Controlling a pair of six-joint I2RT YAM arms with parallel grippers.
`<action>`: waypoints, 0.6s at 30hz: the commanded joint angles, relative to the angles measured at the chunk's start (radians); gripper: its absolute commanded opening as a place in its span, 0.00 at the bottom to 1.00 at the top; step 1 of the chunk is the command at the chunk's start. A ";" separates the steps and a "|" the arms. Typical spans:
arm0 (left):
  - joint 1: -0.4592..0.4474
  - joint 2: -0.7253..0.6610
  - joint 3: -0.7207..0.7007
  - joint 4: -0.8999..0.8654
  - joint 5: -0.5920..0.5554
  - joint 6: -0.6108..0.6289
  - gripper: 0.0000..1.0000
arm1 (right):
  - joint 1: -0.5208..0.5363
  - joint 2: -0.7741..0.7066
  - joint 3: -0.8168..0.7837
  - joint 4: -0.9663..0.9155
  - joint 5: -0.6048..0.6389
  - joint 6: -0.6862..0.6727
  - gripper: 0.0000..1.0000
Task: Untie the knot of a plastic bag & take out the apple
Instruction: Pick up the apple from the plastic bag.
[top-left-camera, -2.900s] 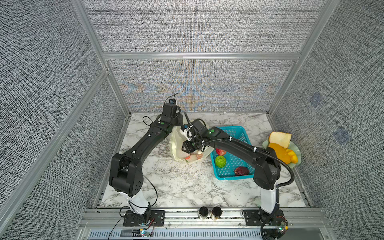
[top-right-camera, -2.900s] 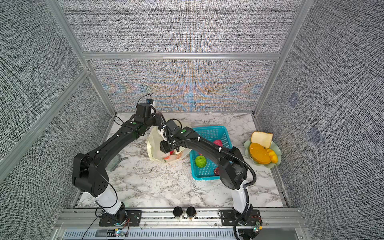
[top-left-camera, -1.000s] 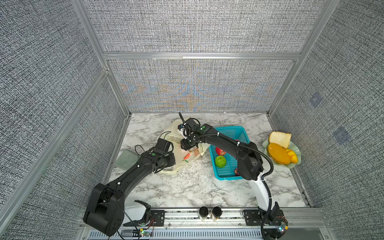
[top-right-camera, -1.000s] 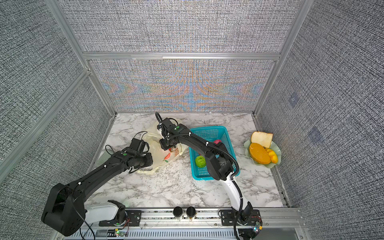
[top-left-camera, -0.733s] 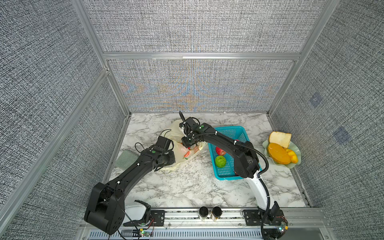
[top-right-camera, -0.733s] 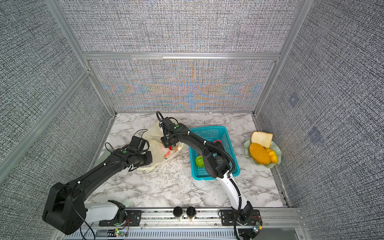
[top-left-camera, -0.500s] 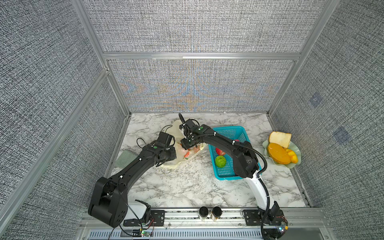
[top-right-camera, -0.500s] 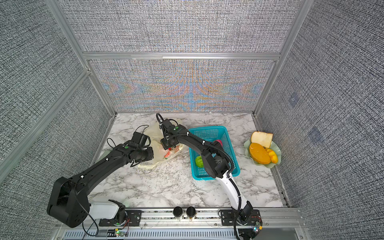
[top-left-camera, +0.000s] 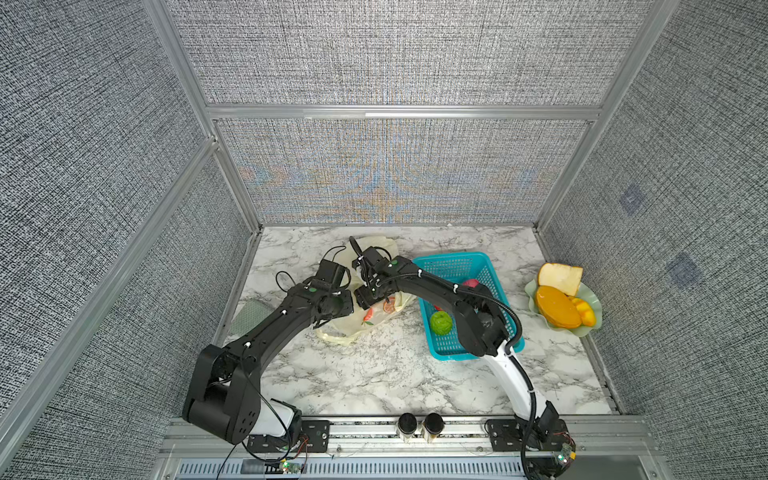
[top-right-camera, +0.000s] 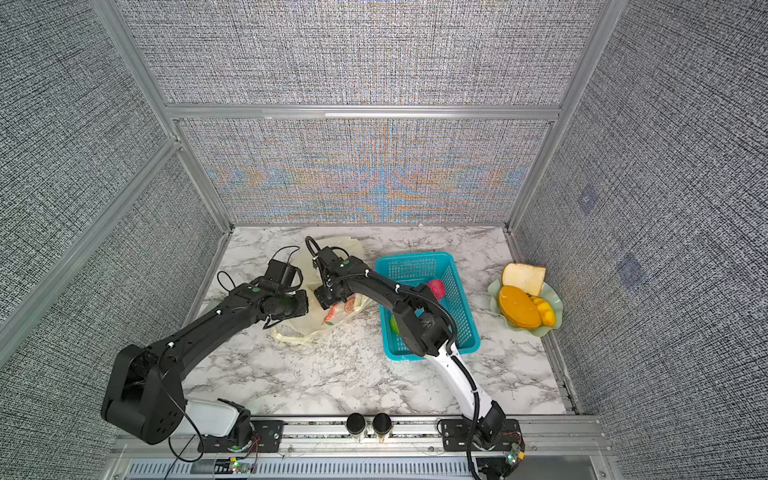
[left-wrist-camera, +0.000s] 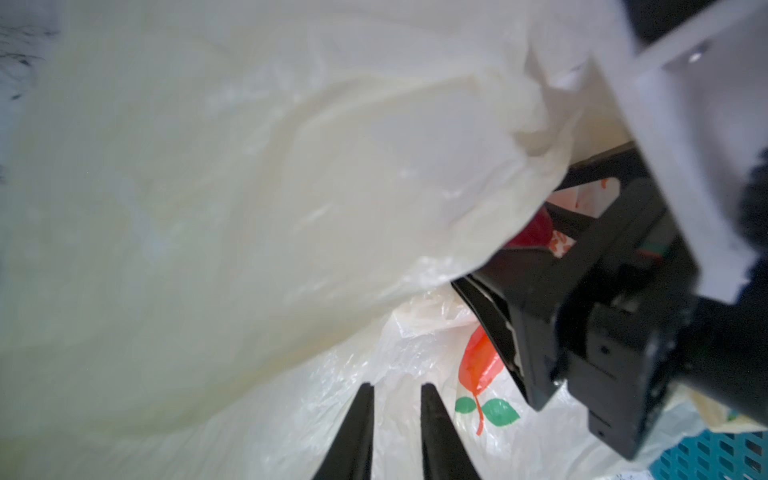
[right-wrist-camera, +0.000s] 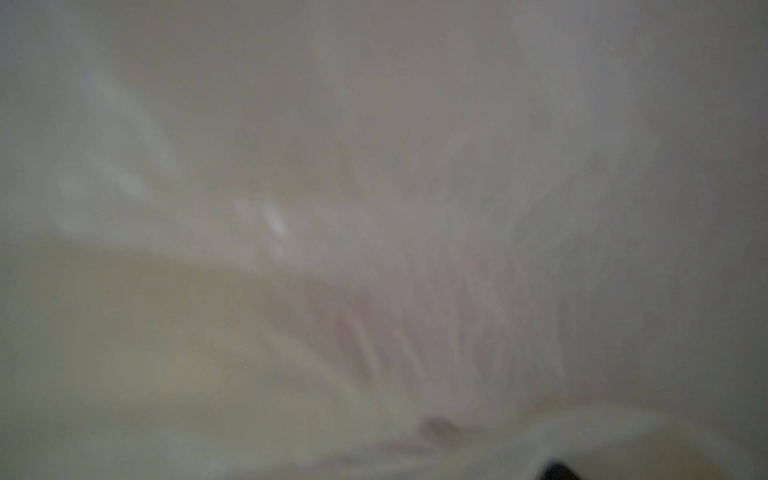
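Centring the spread right pincer (top-left-camera: 365, 299) on the round red apple (left-wrist-camera: 534, 230) inside the crinkly pale-yellow plastic bag (top-left-camera: 347, 326) on the table (top-left-camera: 374, 374), close gently; left pincer (left-wrist-camera: 397, 388): grip cannot be told.

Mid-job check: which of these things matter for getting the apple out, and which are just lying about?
Job: thin pale yellow printed plastic bag; red round fruit inside it, probably the apple.
Lying about: turquoise perforated plastic basket; green round fruit in it; pale green scalloped plate; bread slice on it.
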 joint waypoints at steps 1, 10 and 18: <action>0.003 -0.010 -0.004 0.005 -0.011 0.013 0.24 | 0.001 0.004 0.011 -0.036 0.004 0.004 0.65; 0.010 0.004 0.009 0.007 -0.007 0.024 0.24 | -0.002 -0.232 -0.165 0.108 0.010 0.008 0.39; 0.014 0.015 0.028 0.012 -0.013 0.038 0.24 | -0.013 -0.383 -0.217 0.110 -0.006 0.020 0.40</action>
